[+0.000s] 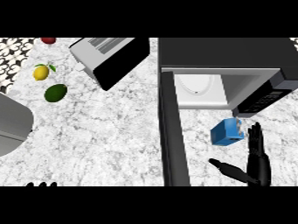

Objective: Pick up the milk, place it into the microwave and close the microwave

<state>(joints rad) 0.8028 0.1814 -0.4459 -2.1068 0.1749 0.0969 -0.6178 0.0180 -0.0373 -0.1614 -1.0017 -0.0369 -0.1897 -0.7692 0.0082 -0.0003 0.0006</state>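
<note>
The milk [227, 132] is a small blue carton standing on the marble counter just in front of the open microwave [241, 57]. The microwave's door [173, 135] swings out toward me at the left of its white cavity [201, 89]. My right hand [258, 159] is open, fingers straight and pointing up, thumb spread to the left, just right of and below the milk; its fingertips are beside the carton's right edge. Only the fingertips of my left hand [41, 184] show at the lower left edge.
A toaster [109, 57] lies at an angle at the back centre. A lemon [41, 72], a lime [56, 92] and a red fruit [48, 40] sit at the back left. A grey curved object [3, 122] fills the left edge.
</note>
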